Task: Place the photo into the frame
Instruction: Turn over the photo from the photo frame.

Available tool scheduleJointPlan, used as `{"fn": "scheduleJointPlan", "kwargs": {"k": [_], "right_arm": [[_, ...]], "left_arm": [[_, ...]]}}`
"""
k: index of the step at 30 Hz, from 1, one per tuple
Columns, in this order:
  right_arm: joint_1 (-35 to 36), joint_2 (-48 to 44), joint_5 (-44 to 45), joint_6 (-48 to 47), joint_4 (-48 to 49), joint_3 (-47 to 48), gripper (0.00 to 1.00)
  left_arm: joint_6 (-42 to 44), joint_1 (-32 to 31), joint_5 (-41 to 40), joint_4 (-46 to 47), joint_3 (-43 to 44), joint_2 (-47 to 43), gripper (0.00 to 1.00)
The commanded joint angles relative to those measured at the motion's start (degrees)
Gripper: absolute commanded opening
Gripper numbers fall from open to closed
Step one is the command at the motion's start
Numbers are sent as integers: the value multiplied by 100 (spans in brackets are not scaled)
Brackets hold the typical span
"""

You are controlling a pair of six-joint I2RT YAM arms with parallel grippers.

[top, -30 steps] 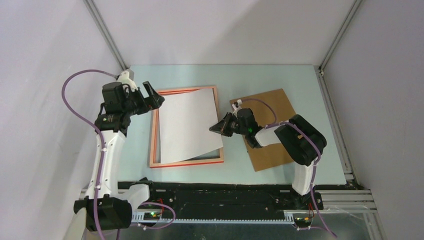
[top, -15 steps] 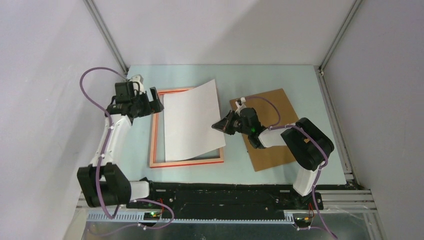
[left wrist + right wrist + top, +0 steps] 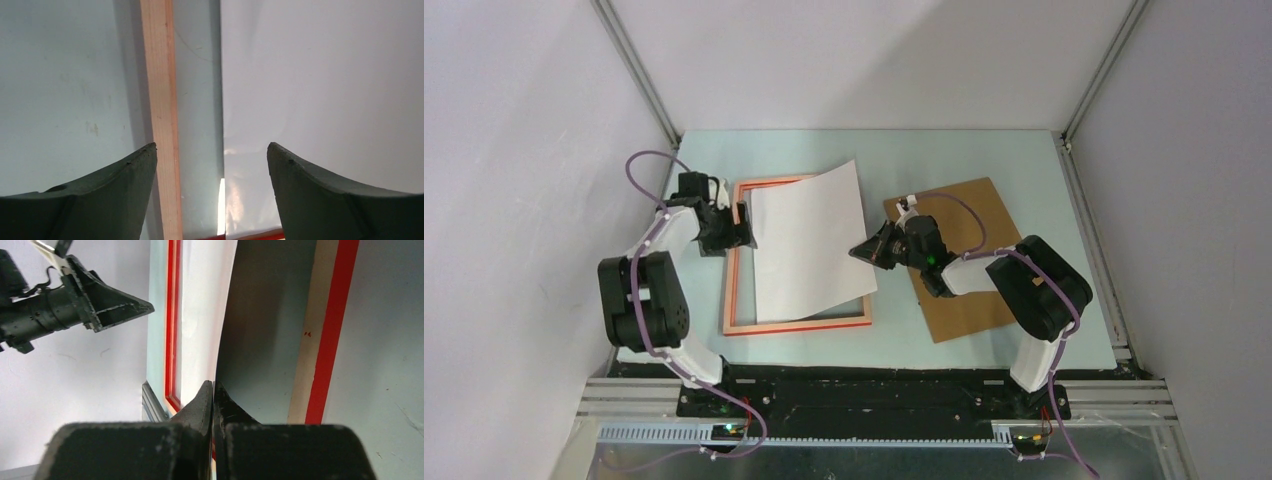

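Now see the photo (image 3: 809, 240) white side up, lying askew over the frame (image 3: 794, 325), far corner poking past the frame's far rail. Find the frame flat on the counter (image 3: 874, 155), pale wood back facing up, red showing along the edges. Note right claw (image 3: 856, 252) pressed together on the photo's right edge, pinching the sheet. In right wrist view, see that edge lifted clear of the frame's inside, shadow beneath. Find left claw (image 3: 742, 222) spread wide, low at the frame's left rail near the rail's middle. In left wrist view, see one finger (image 3: 115, 195) over bare counter outside the rail, the other over the photo. Between them see the rail and the photo's left edge, nothing gripped. Note brown backing board (image 3: 969, 205) flat on the counter at right, under the right arm, apart from the frame.
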Motion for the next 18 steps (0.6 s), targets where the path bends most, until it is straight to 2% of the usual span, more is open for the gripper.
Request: {"fn": "scheduleJointPlan", "kwargs": {"k": [1,9,15,18], "right_arm": [[-16,-133,216,-194,44,-11,0],[42,-103,221,-205,60,-3,0],[35,-72,215,-195,88,-1,0],[15,-53,212,-188,95,-4,0]], "left_arm": [[273,275,243,-115,163,341,82],[401,521,513,-204,161,893,68],[411,545,865,-208,30,927,52],[430,548,1129,-207,-42,866,49]]}}
